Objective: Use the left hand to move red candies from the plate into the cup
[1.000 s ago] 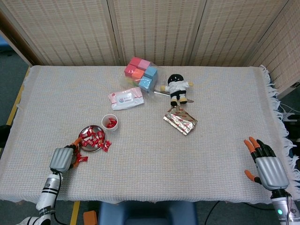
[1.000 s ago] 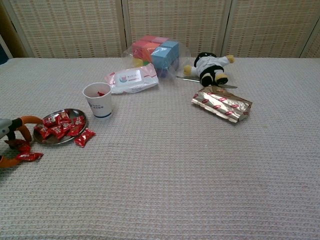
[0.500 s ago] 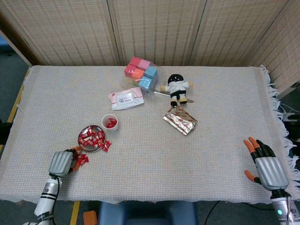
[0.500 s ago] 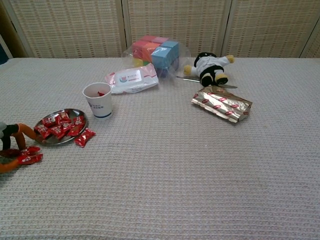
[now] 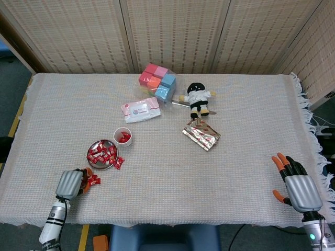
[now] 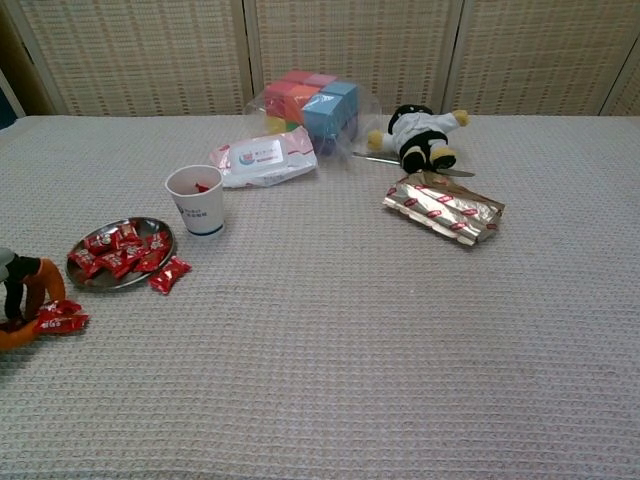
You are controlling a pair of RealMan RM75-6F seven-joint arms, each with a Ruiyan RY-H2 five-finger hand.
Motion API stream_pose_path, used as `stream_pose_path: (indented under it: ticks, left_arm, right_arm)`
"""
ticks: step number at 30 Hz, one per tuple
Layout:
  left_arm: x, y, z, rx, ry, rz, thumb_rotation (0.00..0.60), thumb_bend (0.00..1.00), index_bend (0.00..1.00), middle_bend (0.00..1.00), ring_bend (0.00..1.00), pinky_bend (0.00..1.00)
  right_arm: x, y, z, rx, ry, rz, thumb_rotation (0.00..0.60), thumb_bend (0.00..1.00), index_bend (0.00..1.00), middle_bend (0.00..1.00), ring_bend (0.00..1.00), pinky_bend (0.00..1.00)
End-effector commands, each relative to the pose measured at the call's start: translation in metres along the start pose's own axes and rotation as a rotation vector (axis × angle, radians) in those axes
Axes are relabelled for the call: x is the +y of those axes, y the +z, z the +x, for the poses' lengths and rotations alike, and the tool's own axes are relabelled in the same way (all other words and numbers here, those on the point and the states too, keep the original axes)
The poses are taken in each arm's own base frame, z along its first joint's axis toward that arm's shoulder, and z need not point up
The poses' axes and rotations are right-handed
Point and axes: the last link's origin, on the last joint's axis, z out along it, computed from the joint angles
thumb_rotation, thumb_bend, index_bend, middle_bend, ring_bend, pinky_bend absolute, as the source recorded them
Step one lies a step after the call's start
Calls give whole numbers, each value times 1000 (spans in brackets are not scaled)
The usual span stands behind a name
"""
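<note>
The metal plate (image 5: pixel 92 146) (image 6: pixel 152 224) holds several red candies (image 5: pixel 103 153) (image 6: pixel 118 248) at the front left. Just behind it to the right stands the white paper cup (image 5: pixel 123 137) (image 6: pixel 195 200), with red candy inside. My left hand (image 5: pixel 69 184) (image 6: pixel 20 298) lies in front of the plate near the table's front edge. Its fingers are curled against a couple of loose red candies (image 5: pixel 93 181) (image 6: pixel 60 318) on the cloth; whether it grips one is unclear. One more candy (image 5: pixel 119 162) (image 6: pixel 170 274) lies by the plate's right rim. My right hand (image 5: pixel 296 183) rests with its fingers spread at the front right, holding nothing.
A pack of wipes (image 5: pixel 140 110) (image 6: pixel 262 160), bagged coloured blocks (image 5: pixel 157 82) (image 6: pixel 312 100), a small doll (image 5: pixel 198 98) (image 6: pixel 420 135) and a foil candy packet (image 5: pixel 201 135) (image 6: pixel 445 208) lie further back. The table's front edge is right in front of my left hand.
My left hand has pulled back from the plate toward the front edge, with the loose candies shifting slightly with it. The right hand has not moved.
</note>
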Motion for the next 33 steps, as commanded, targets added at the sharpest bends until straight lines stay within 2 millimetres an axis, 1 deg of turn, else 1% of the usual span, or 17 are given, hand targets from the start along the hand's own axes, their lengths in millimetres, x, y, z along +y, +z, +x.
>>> stream_pose_path:
  ticks: [1,4,9,12,15,17,21,24,28,33]
  left_arm:
    - [0,-1,0,-2,-5,-3,600,507,543,622,577,1000]
    - [0,-3,-3,-21,-4,-6,600,550,576,647,587,1000]
    - [1,-2,-3,-20,-27,-5,600,585,626,690,614,1000]
    - [2,-1,3,4,-75,-13,600,608,655,719,627,1000]
    - [2,4,16,35,-108,-21,600,612,655,720,630,1000]
    - [3,10,27,56,-126,-28,600,608,654,719,630,1000]
    - [11,34,47,87,-121,-45,600,607,652,719,629,1000]
    - [24,58,61,96,-92,-67,600,604,646,713,629,1000]
    - [52,93,76,114,-66,-94,600,605,641,708,629,1000]
    - [82,123,82,130,-49,-115,600,608,630,694,630,1000]
  right_arm:
    - [0,0,0,1,0,0,600,137,0,0,0,137]
    - [0,0,0,1,-1,0,600,137,0,0,0,137]
    - [0,0,0,1,-1,-1,600,137,0,0,0,138]
    - [0,0,0,1,0,-3,600,137,0,0,0,138]
    - [1,1,0,1,0,-5,600,137,0,0,0,138]
    - [1,1,0,0,-1,-7,600,137,0,0,0,139]
    - [1,3,-1,-5,-5,-9,600,137,0,0,0,139]
    - [1,5,-2,-6,-8,-14,600,137,0,0,0,140]
    - [2,8,-4,-11,-12,-26,600,137,0,0,0,141]
    - [4,12,-5,-18,-15,-43,600,137,0,0,0,141]
